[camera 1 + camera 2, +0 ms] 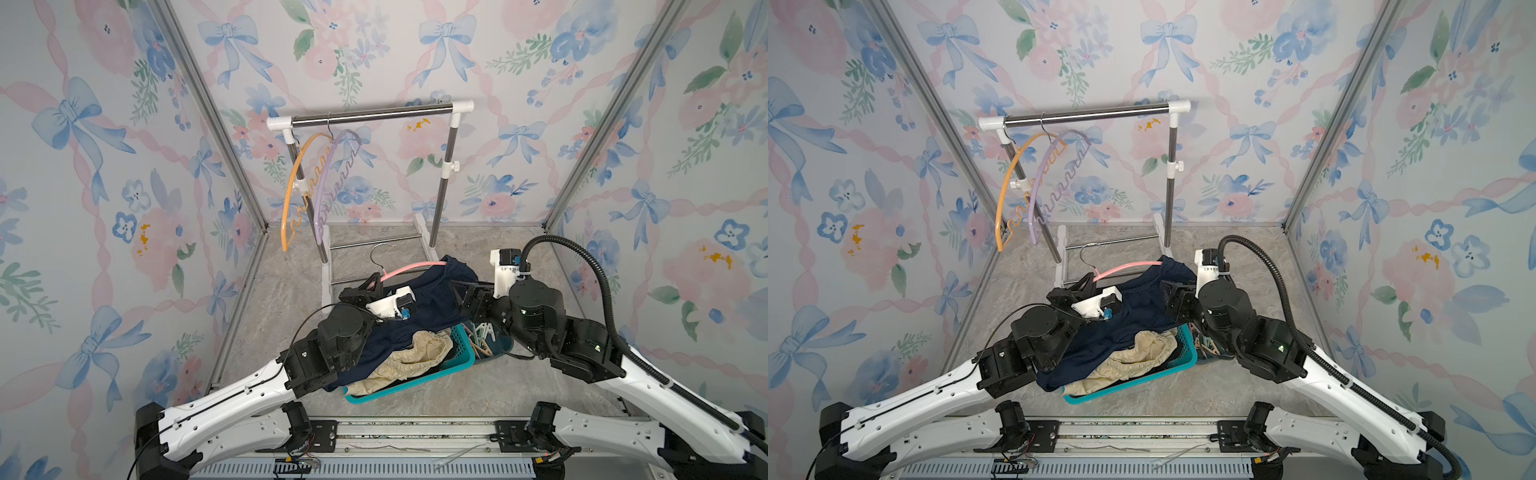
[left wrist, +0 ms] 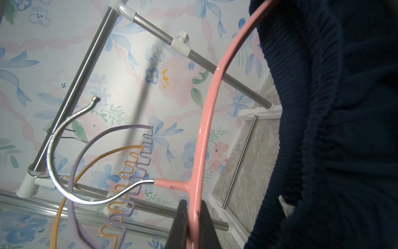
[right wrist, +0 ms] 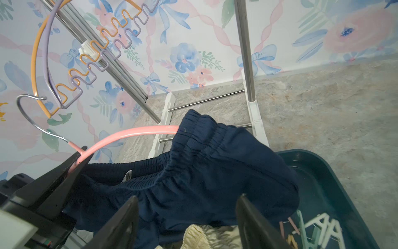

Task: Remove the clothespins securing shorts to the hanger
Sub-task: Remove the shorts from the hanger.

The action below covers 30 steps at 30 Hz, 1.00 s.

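2 arms crowd in low in front of the rack (image 1: 374,114), and we start with the left gripper (image 2: 193,204). Its fingers are pressed tight on the pink hanger (image 2: 206,120), pinching the bar right beside the joint where the metal hook comes out. The hook curls free in the air, well apart from the rail.

Over to the navy shorts (image 3: 215,168). We see the gathered waistband bunched over the far end of the pink bar, with the rest of the cloth spilling down toward the basket (image 1: 415,388). In that basket lie the cream shorts (image 1: 419,353), crumpled, with the navy cloth draped over their far edge.

The right gripper (image 3: 186,202) hangs just beside the navy cloth. Its fingers are spread wide, and we see only fabric in the gap between them, nothing pinched.

The clothespins (image 3: 318,228) sit in a loose heap, white, mint and pale orange, in the dark tray (image 3: 323,172) beside the basket. From these views we cannot tell whether any pin is clipped to the waistband.

Up on the rail, 2 more hang: an orange hanger (image 1: 291,195) and a purple hanger (image 1: 328,174), side by side at one end.
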Motion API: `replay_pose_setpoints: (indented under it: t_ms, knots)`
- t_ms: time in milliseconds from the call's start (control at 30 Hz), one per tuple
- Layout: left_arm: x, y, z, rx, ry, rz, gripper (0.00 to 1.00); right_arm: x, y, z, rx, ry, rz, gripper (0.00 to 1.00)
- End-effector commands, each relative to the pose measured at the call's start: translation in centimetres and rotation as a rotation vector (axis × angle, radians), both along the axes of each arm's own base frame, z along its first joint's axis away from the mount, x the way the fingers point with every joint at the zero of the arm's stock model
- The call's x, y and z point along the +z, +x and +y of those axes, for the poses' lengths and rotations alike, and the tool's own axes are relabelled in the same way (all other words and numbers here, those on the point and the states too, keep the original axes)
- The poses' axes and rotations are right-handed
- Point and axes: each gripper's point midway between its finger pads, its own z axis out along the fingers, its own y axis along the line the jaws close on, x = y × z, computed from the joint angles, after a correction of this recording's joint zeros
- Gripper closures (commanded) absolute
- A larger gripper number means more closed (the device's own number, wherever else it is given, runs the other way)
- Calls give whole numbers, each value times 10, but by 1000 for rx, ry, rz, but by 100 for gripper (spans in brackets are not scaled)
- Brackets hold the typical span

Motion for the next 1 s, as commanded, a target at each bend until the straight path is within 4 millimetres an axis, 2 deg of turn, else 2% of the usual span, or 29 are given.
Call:
replay_pose_setpoints:
  t_ms: [0,400,567,667,800,967]
  knots:
    - [26,-5,-1,16,-91,-60,100,-9,1,-4,-33,-37,16,27]
    - [24,-17,-17,-11,-62,-57,100,-33,26,-4,-102,-150,88,30]
    - [23,-18,-18,-14,-60,-57,100,-41,32,-11,-128,-180,102,46]
    - [22,-19,-14,-6,-59,-58,100,-42,34,-25,-159,-188,110,58]
    - [22,-21,-2,15,-72,-65,100,-46,36,-51,-210,-217,133,98]
    - [24,-22,17,59,-85,-76,100,-47,33,-83,-276,-237,144,100]
